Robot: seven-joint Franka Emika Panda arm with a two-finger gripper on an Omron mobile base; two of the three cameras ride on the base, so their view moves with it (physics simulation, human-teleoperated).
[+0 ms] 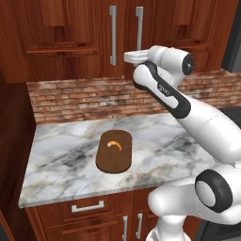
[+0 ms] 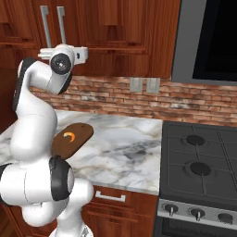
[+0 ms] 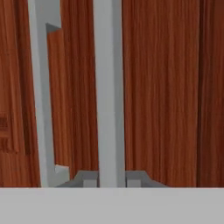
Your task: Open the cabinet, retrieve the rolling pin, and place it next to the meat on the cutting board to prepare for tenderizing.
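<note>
Tool at right cabinet handle, doors shut.
My tool [image 3: 111,178] straddles the right handle [image 3: 109,92] of the cabinet [image 1: 70,37], fingers either side, placed to pull; whether they pinch it I cannot tell. Meat [image 1: 114,144] lies on the board [image 1: 113,162] on the counter [image 1: 61,160]. Rolling pin unseen. No writing legible.

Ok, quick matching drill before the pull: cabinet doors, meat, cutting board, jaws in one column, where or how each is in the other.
Things:
1. cabinet doors
2. meat
3. cutting board
4. jaws

States:
A. flat on the marble counter
B. either side of a door handle
C. both closed
D. lying on the board

Pairs: 1-C, 2-D, 3-A, 4-B
</note>
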